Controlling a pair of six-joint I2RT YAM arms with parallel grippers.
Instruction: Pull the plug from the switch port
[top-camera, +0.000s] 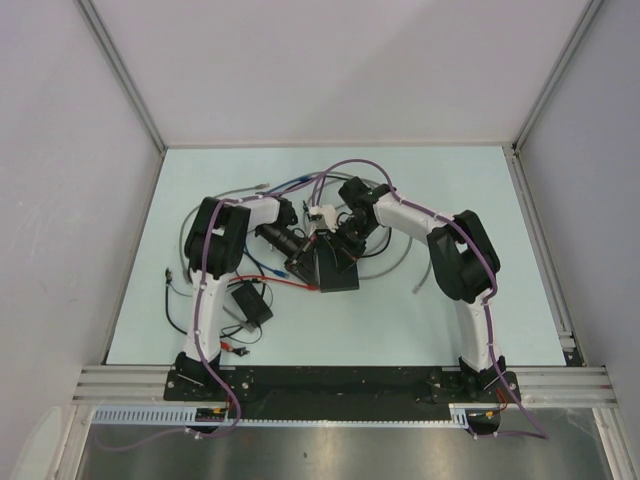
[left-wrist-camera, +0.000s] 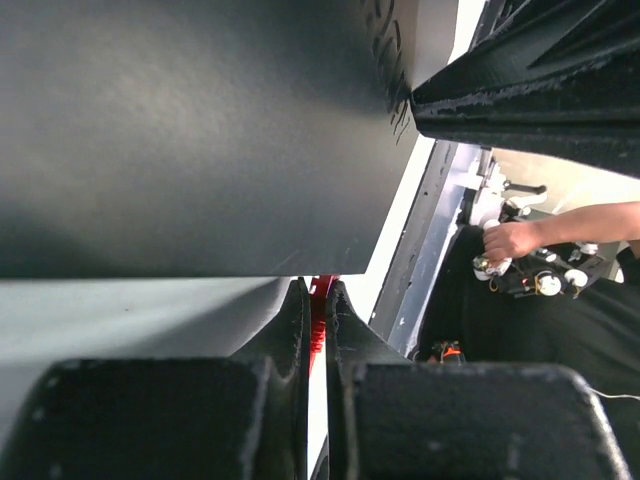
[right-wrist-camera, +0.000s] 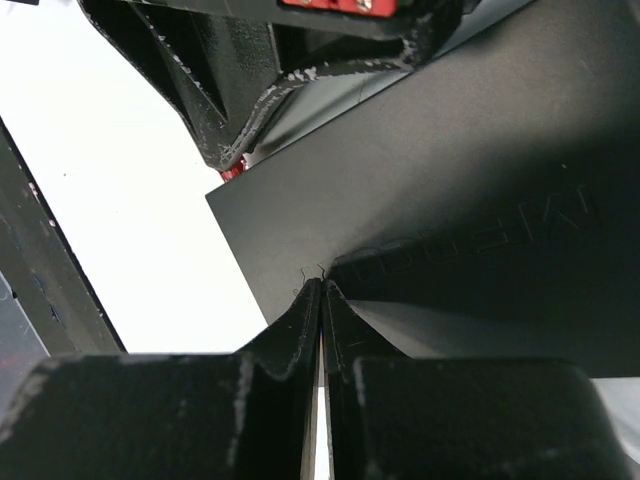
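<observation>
Basically both pincers are shut tight right by the switch box, approx mid table.

So the left gripper is fully closed w/ a thin glossy red plug squeezed btwn its matte black, grainy fingers, right at the lower edge of the switch box, which is flat, dark grey, w/ a smooth satin face. The switch port is somewhere on a narrow edge, can't see the sockets tbh. The right gripper is closed too, tips meeting w/ barely a slit and nothing visible btwn them, pressed against the box's face next to raised embossed lettering. From the top cam the box sits on the pale table btwn the 2 grippers. A grey cable & a blue cable loop around it, and a smaller black box w/ thin wires is off to the left.
</observation>
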